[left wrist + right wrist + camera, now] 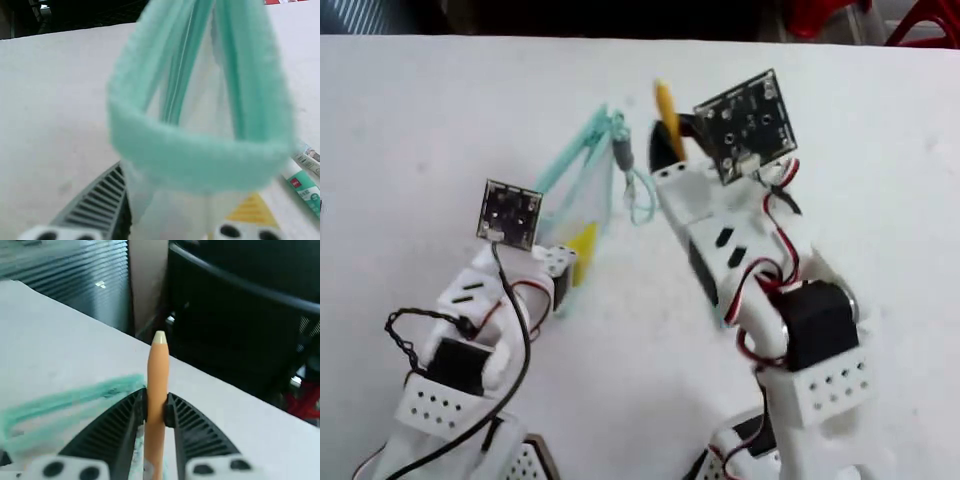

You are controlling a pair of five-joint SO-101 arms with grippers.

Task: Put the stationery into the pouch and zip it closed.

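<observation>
A clear pouch (588, 190) with teal edges stands raised on the white table, its open mouth (200, 160) facing my left wrist camera. My left gripper (574, 258) is shut on the pouch's near end, one dark ridged finger (95, 210) on one side and a yellow one (252, 210) on the other. My right gripper (156, 402) is shut on an orange pen (157, 375) that stands upright between its fingers. In the high view the pen (665, 108) is just right of the pouch's far end. A grey zipper pull with a teal cord loop (638, 195) hangs between them.
A teal-and-white stationery item (306, 176) lies on the table beside the pouch. The table's far edge (520, 37) runs along the back, with a dark chair (240, 315) and red chairs (840, 15) beyond it. Bare table surface lies left and right of the arms.
</observation>
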